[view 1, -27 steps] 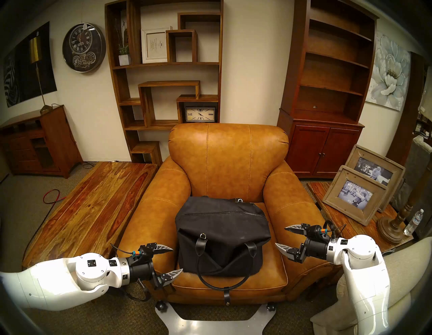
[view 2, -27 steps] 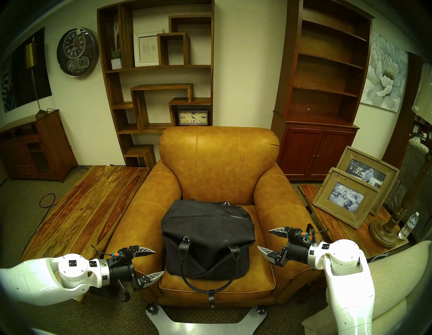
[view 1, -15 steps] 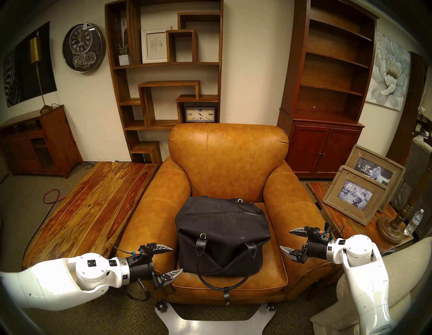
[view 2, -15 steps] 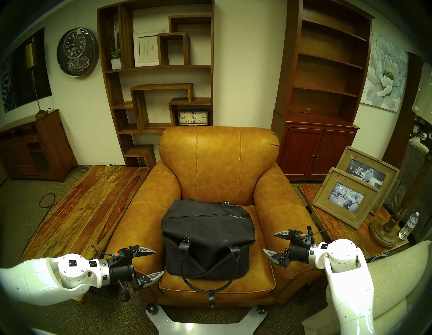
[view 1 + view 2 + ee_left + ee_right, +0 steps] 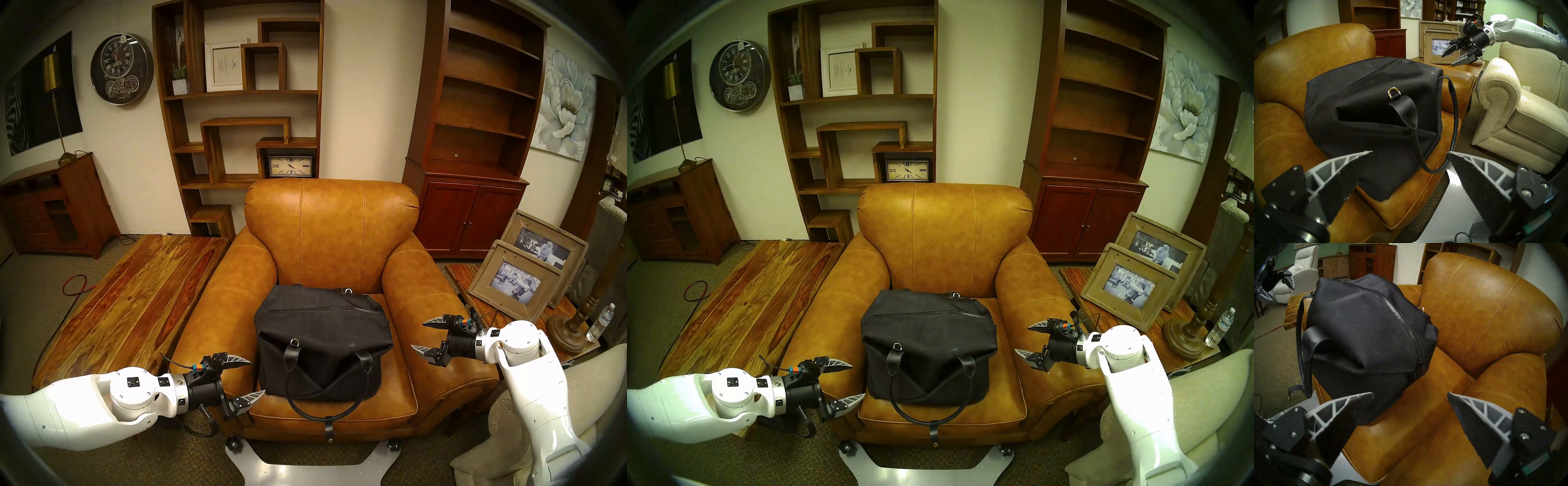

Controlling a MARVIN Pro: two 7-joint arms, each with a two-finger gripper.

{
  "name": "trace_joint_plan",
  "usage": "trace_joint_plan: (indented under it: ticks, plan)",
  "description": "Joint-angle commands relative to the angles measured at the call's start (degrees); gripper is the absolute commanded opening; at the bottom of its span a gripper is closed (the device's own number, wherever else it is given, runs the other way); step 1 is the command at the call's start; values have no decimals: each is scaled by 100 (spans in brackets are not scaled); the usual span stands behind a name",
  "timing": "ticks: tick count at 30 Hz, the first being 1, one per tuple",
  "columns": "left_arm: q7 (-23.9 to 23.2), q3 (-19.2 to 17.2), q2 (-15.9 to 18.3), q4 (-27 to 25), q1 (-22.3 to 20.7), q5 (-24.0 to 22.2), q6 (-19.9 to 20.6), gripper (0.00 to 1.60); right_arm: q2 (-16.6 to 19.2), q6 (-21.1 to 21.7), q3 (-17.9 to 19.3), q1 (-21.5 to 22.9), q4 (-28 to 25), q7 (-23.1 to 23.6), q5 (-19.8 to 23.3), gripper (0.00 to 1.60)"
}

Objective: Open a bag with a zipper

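On the seat cushion of the tan leather armchair [image 5: 330, 230], head stereo left view: black canvas bag [image 5: 322, 342] sits roughly centred, its rear edge against the backrest. Zipper [image 5: 322, 308] runs across the top panel, closed along its visible length. One leather loop handle [image 5: 324, 400] droops over the cushion's front edge. Left gripper [image 5: 249, 377] hovers off the bag's left front corner, above the left armrest's inner side, jaws spread wide, nothing between them. Right gripper [image 5: 419, 335] hangs over the right armrest, clear of the bag, jaws likewise apart and empty.

Head stereo right view: same layout. Bag [image 5: 929, 346] on the cushion, zipper [image 5: 929, 314] shut, left gripper [image 5: 855, 380] near the bag's left front corner, right gripper [image 5: 1024, 339] apart from the bag's right side. Two wooden picture frames [image 5: 1129, 288] lean on the side table beyond the right armrest.

Left wrist view: both fingers [image 5: 1349, 171] frame the bag's [image 5: 1359, 108] end; contact cannot be judged. A brass D-ring [image 5: 1393, 93] anchors the handle tab. Right gripper [image 5: 1451, 56] visible beyond, open.

Right wrist view: fingers [image 5: 1350, 411] wide, empty. Bag [image 5: 1362, 331] ahead, zipper [image 5: 1400, 321] teeth closed up to the slider [image 5: 1419, 360] near the bag's near end.
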Motion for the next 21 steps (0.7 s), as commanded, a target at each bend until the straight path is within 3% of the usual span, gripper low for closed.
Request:
trace_joint_plan:
  ticks: [1,21]
  plan:
    - [-6,-13,-2,-29,-20,-1,-13,160,-5,-88,-273,672,197,-141,-105,160]
    - [7,29,9,-30,-54,-11,-17,160,-341,-290,-850,1769,1402,-425,-581,160]
